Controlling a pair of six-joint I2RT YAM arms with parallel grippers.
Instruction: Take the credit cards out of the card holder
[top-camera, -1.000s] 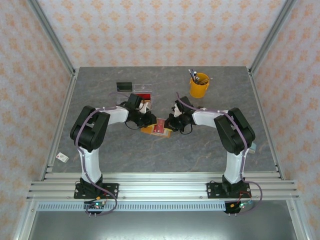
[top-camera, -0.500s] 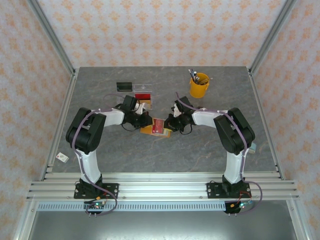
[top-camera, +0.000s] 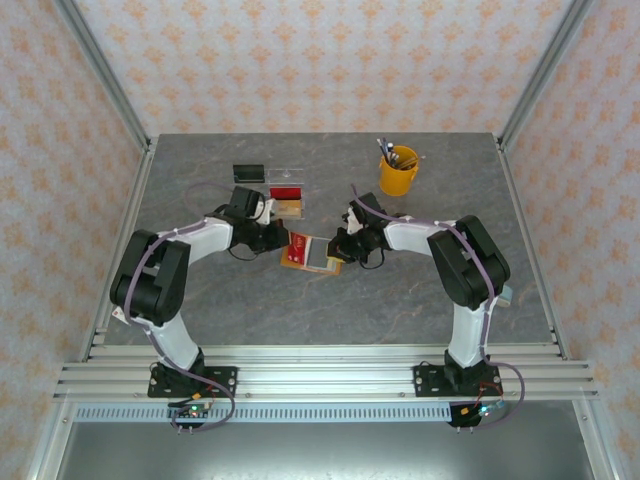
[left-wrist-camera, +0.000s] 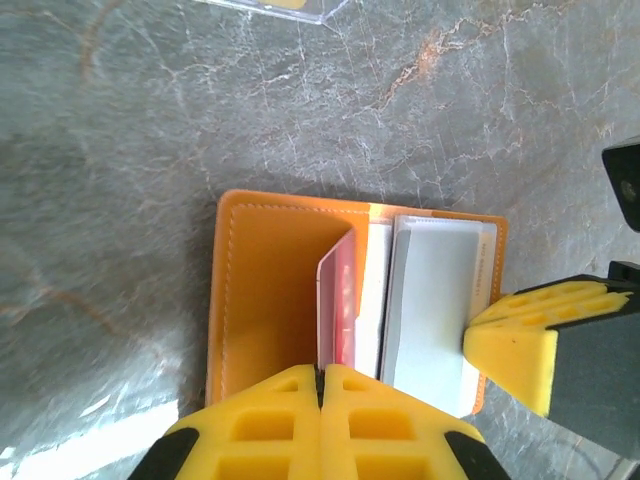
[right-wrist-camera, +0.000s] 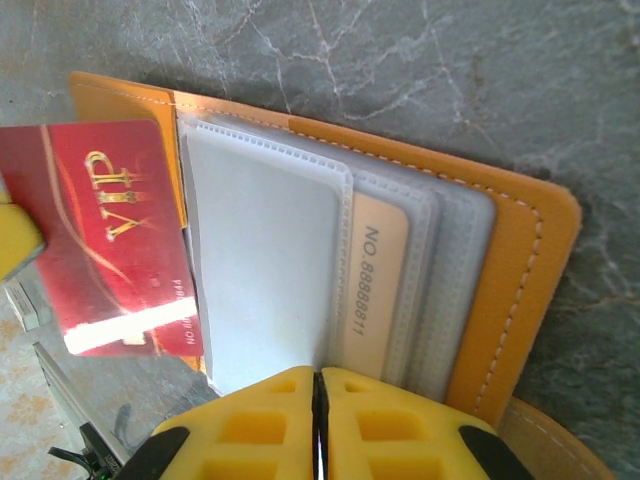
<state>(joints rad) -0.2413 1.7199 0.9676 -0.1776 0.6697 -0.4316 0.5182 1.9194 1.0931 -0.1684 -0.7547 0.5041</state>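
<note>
Closest to the arm bases, in the middle of the top view, the holder (top-camera: 310, 258) is lying open on the counter (top-camera: 400, 290) between the two grippers. The right gripper (right-wrist-camera: 317, 378), reaching in from the right of that view, is pressing its jaws together on the near edge of the holder's clear sleeves and pinning it down. A tan card (right-wrist-camera: 380, 290) is sitting in a sleeve at the centre right of the right wrist view.

The left gripper (left-wrist-camera: 320, 378) is pinching the red card (left-wrist-camera: 338, 295), jaws tight on its edge. The card is standing on edge at the lower middle of the left wrist view, between the orange flap and the pale sleeves. I cannot tell whether its far corner is free of the pocket.

The step in hand, I judge, is drawing the red card out. To do it well, the left arm should be pulling straight along the pocket's opening without twisting the card, while the right is holding firm so the holder is not dragging along.

Farther back, upper left of centre, a clear tray (top-camera: 283, 176) is sitting with a red piece inside, likely the drop place. At the upper right a yellow cup (top-camera: 399, 172) of pens is standing well apart
</note>
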